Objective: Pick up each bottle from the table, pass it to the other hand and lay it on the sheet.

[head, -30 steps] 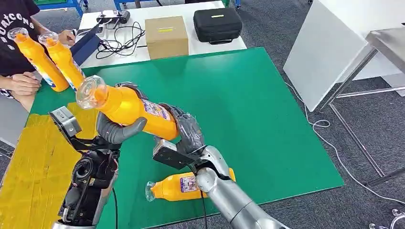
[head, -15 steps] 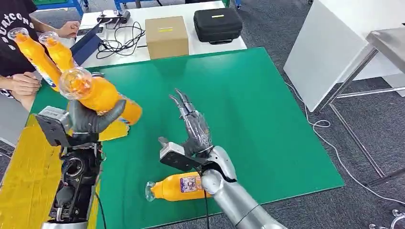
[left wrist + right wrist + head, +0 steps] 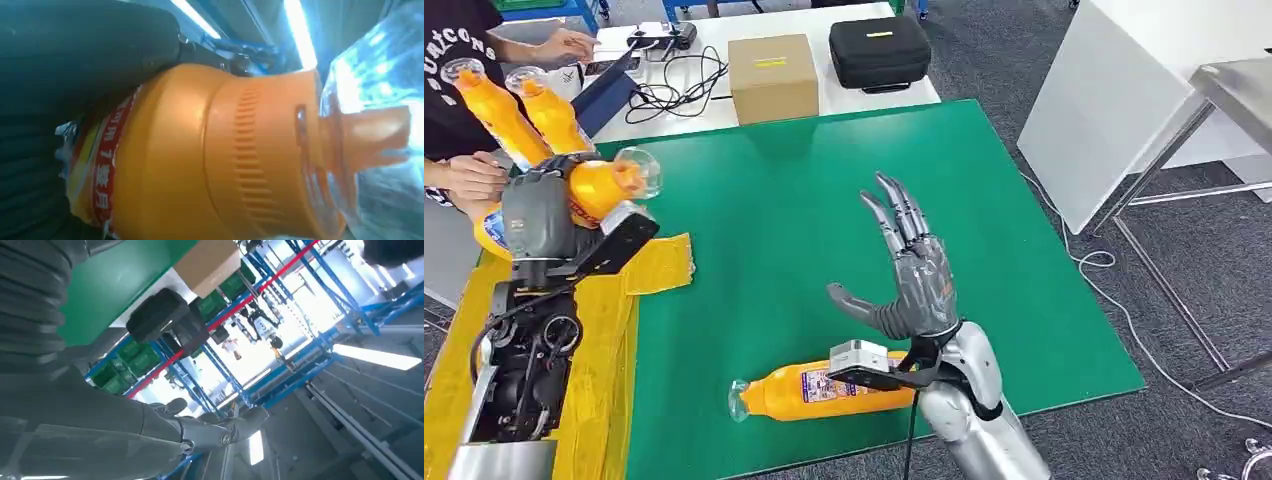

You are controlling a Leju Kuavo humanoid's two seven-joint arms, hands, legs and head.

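My left hand (image 3: 536, 215) grips an orange bottle (image 3: 599, 185) with a clear cap, held tilted above the yellow sheet (image 3: 514, 340) at the table's left side. The left wrist view shows the same bottle (image 3: 210, 155) close up, with dark fingers (image 3: 85, 45) wrapped around it. My right hand (image 3: 909, 270) is raised over the green table (image 3: 984, 250), fingers spread, holding nothing. Another orange bottle (image 3: 809, 392) lies on its side near the front edge, just left of my right wrist.
A person at the far left is beside two upright orange bottles (image 3: 509, 115). Behind the green table a white table carries a cardboard box (image 3: 771, 75), a black case (image 3: 879, 50) and cables (image 3: 669, 85). A white panel (image 3: 1114, 100) stands at the right.
The right hand let go of the bottle, opened and moved right. The left hand carried the bottle left, over the yellow sheet, turning its cap to the right.
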